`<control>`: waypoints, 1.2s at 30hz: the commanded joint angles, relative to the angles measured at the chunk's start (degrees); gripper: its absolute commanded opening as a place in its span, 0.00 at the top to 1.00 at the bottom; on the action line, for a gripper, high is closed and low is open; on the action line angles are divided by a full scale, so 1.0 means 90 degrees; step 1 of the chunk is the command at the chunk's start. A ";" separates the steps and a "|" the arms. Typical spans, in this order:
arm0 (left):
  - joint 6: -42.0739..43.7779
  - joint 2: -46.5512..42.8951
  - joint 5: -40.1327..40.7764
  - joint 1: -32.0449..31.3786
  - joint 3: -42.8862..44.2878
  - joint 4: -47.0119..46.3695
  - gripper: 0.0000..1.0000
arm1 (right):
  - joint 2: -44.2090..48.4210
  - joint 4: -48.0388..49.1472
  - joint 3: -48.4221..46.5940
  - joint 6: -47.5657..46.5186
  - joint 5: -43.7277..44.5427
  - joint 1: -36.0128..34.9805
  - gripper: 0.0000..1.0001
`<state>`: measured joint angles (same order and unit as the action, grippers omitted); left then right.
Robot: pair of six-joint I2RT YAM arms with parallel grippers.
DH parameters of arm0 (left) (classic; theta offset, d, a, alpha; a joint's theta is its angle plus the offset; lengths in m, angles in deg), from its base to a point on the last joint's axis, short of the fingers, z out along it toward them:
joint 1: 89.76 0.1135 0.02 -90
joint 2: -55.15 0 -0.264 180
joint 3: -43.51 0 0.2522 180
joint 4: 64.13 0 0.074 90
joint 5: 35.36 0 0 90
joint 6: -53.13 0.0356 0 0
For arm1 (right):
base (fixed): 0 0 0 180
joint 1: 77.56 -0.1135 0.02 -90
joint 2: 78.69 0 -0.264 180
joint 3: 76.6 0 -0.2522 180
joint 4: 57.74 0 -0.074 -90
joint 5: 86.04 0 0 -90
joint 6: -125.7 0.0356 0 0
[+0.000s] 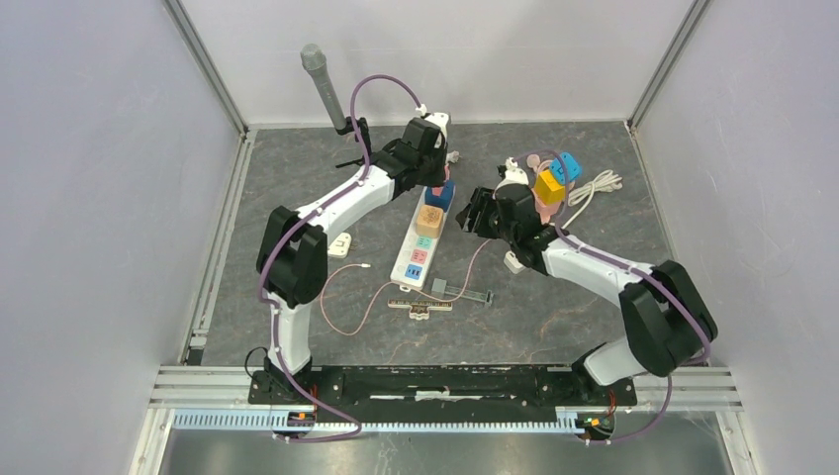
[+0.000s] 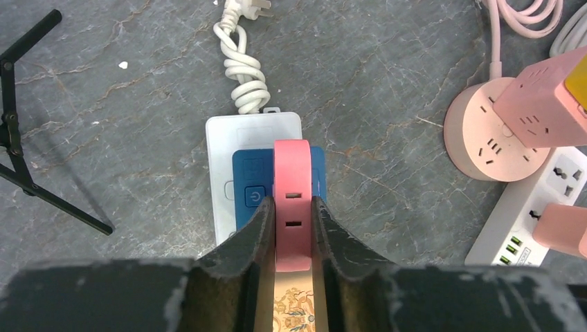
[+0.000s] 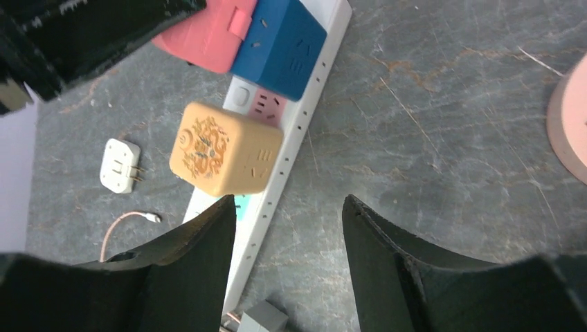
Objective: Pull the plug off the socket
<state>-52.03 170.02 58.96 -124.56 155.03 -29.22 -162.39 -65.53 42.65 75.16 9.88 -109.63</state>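
Note:
A white power strip [image 1: 417, 249] lies in the middle of the table with a blue cube adapter [image 1: 442, 194] at its far end and an orange cube adapter [image 1: 428, 219] in front of it. My left gripper [image 2: 292, 207] is shut on a flat pink plug [image 2: 292, 173] that sits against the blue cube [image 2: 246, 183]. In the right wrist view the pink plug [image 3: 204, 38] touches the blue cube [image 3: 280, 45], above the orange cube [image 3: 225, 149]. My right gripper [image 3: 287, 207] is open and empty, just right of the strip [image 3: 297, 131].
A pink round socket [image 2: 481, 135] with pink blocks and a second white strip [image 2: 536, 207] lie to the right. A yellow cube [image 1: 548, 186], a blue cube [image 1: 567, 166] and a white cable [image 1: 600, 185] are at back right. A small white adapter [image 1: 339, 244], a pink cable [image 1: 346, 302] and a microphone stand [image 1: 324, 87] are on the left.

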 commanded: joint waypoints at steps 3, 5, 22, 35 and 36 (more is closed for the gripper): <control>0.0245 0.0042 -0.0027 0.0010 0.0291 0.0363 0.86 | -0.0678 0.1640 -0.0321 0.0507 -0.0999 0.0320 0.38; 0.0177 0.0000 -0.0011 0.0014 0.0291 0.0368 0.81 | -0.1008 0.1768 -0.0551 0.0625 -0.1114 0.0356 0.39; 0.0169 0.0310 -0.0231 0.0030 0.0635 0.0575 0.91 | -0.2268 0.1823 -0.1486 0.0454 -0.1155 0.0533 0.56; 0.0001 0.0079 -0.0620 0.0029 0.0706 0.0726 0.98 | -0.2791 0.0971 -0.1725 0.0146 -0.1227 0.0537 0.68; -0.0028 0.0039 -0.0636 0.0025 0.0718 0.0727 0.98 | -0.2811 0.0928 -0.1687 0.0159 -0.1178 0.0537 0.70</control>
<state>-51.55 172.66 57.06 -124.15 158.59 -23.74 -185.53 -52.85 27.97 78.31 -1.77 -104.85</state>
